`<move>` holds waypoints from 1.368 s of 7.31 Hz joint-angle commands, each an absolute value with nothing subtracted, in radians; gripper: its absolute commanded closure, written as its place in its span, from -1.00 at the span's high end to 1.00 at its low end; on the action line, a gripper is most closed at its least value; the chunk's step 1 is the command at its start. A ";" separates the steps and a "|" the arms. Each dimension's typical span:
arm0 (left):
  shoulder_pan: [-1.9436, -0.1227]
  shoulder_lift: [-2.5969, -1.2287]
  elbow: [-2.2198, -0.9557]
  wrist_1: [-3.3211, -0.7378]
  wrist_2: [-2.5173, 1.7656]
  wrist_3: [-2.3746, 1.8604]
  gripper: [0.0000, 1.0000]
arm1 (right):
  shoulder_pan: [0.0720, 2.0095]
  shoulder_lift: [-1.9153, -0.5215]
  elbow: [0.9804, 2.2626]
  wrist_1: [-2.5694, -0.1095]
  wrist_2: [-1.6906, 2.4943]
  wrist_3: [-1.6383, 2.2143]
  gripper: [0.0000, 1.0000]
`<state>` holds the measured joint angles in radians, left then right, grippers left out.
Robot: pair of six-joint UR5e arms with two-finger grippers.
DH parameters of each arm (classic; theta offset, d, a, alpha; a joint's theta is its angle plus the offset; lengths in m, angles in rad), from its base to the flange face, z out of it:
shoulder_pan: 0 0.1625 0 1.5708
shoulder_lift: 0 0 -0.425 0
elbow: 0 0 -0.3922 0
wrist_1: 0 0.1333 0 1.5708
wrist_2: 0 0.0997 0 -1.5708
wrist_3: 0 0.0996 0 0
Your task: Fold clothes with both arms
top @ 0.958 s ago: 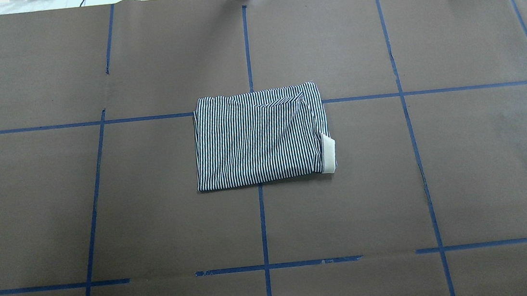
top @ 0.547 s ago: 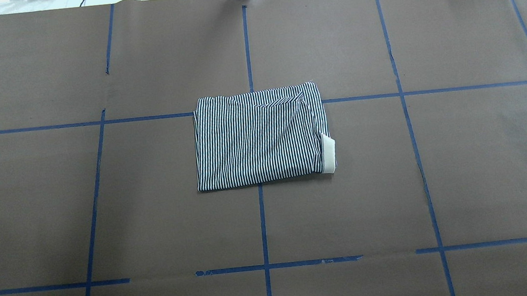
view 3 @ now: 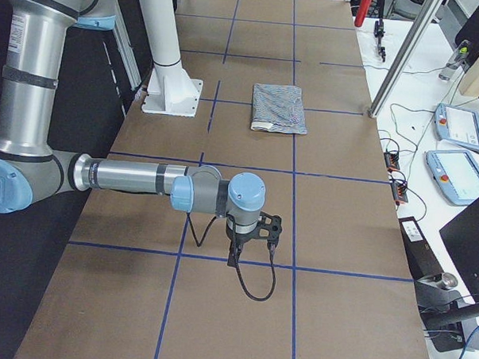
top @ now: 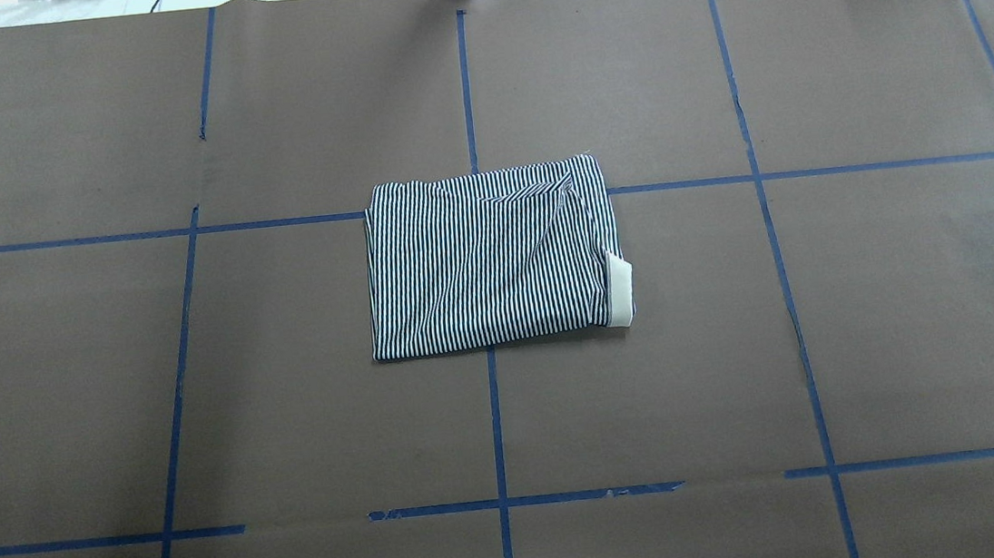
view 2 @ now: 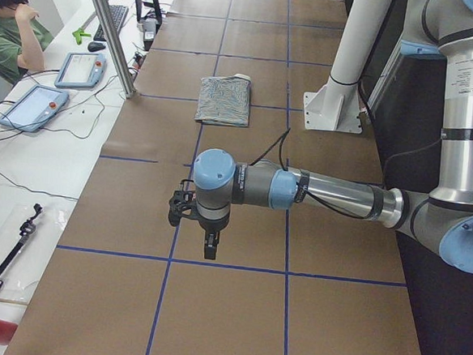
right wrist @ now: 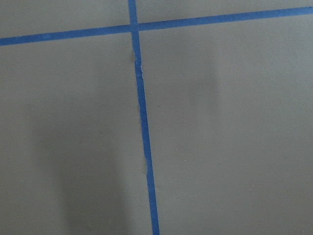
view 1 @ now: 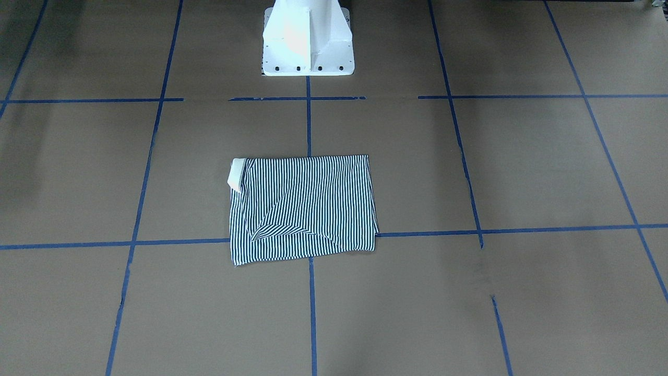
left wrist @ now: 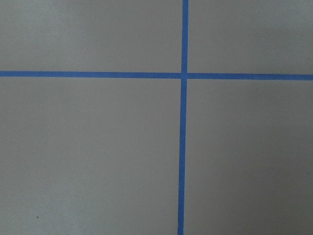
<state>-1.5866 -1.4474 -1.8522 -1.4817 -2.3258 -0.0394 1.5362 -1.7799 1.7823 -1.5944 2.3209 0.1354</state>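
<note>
Left claw (view 2: 209, 245): it hangs pointing down over bare bench at my left end, well apart from the shirt. Only the side camera catches it, so I cannot tell whether it is spread or pressed together. Its wrist camera gives me just brown paper and a blue tape cross (left wrist: 184, 75).
Right claw (view 3: 235, 255): mirrored at the right end, low over a tape line. Again I cannot tell its state, and it pinches nothing I can see.
Polo shirt (top: 486, 262): a flat striped rectangle at mid-bench, straddling the centre tape line, its far edge over a cross line.
Collar (top: 619, 290): a cream strip poking out at the shirt's right edge, toward the corner nearer the pedestal base (view 1: 308, 42).
Bench (top: 198, 390): brown paper with a blue tape grid.
Change: my left arm has moved. Against the overhead views from a second and half a second ago, the shirt's outline, creases and collar sit exactly the same, and neither arm has entered that view.
Meaning: I judge the fold finished and the right arm parked, the left still moving.
</note>
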 commanded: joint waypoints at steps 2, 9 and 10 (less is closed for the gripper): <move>-1.585 -1.440 -1.852 -1.551 -2.327 -0.040 1.00 | 1.537 -1.781 1.781 -1.595 2.321 0.140 1.00; -1.582 -1.451 -1.704 -1.726 -2.322 -0.051 1.00 | 1.537 -1.782 1.781 -1.594 2.321 0.138 1.00; -1.582 -1.450 -1.703 -1.727 -2.324 -0.045 1.00 | 1.537 -1.782 1.782 -1.594 2.321 0.137 1.00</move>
<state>-1.5821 -1.4503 -1.7044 -1.7253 -2.3245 -0.0486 1.5370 -1.7825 1.7813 -1.5944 2.3209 0.1381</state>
